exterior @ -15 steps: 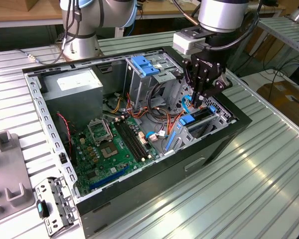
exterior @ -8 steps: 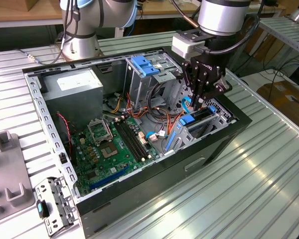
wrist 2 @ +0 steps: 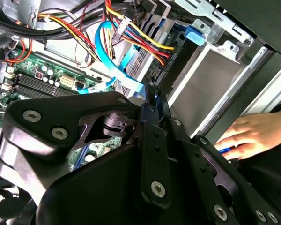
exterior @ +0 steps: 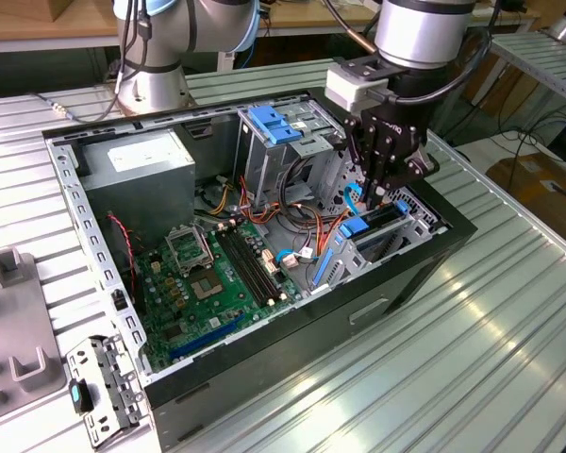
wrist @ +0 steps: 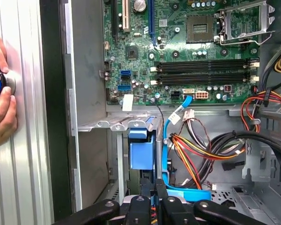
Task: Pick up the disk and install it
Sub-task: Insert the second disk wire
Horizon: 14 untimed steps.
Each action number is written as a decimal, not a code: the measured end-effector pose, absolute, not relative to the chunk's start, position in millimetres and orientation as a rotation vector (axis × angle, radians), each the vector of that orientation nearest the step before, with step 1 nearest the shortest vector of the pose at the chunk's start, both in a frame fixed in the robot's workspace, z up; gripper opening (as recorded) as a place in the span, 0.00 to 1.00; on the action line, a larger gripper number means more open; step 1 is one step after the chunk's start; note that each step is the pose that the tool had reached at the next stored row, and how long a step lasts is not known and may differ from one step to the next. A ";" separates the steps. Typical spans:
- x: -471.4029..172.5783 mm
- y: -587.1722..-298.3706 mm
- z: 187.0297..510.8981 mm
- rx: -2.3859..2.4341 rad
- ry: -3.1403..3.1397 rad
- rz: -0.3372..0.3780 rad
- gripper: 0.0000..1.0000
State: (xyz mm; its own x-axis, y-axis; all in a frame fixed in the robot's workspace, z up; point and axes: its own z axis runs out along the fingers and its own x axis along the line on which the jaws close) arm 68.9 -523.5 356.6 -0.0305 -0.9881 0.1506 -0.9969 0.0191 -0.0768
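The disk (exterior: 377, 220) sits edge-up in the drive bay at the exterior view's right end of the open computer case, its blue rail showing. My gripper (exterior: 375, 195) hangs straight above it with its fingers nearly closed, most likely on something thin. In the first wrist view the nearly shut fingertips (wrist: 154, 186) stand just off the blue end of the disk (wrist: 141, 151). In the second wrist view my gripper (wrist 2: 153, 95) points at the bay, where the disk's dark casing (wrist 2: 175, 54) and a blue tab lie behind a bundle of cables.
The motherboard (exterior: 212, 274), a grey power-supply box (exterior: 137, 170) and a grey cage with a blue top (exterior: 288, 127) fill the case. Coloured cables (wrist: 196, 150) and a blue flat cable (wrist 2: 110, 47) run beside the bay. A person's hand (wrist: 1, 101) rests outside the case wall.
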 end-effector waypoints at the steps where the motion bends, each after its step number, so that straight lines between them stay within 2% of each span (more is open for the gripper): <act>1: 68.8 -524.2 356.5 2.153 -2.209 0.243 0.16; 11: 68.0 -548.7 355.1 2.209 -2.279 0.231 0.16; 14: 65.6 -550.4 354.1 2.229 -2.303 0.195 0.16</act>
State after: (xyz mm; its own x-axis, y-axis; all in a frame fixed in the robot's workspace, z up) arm 65.6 -550.4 354.1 -0.0353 -0.9988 0.0347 -0.9904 0.0303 -0.1352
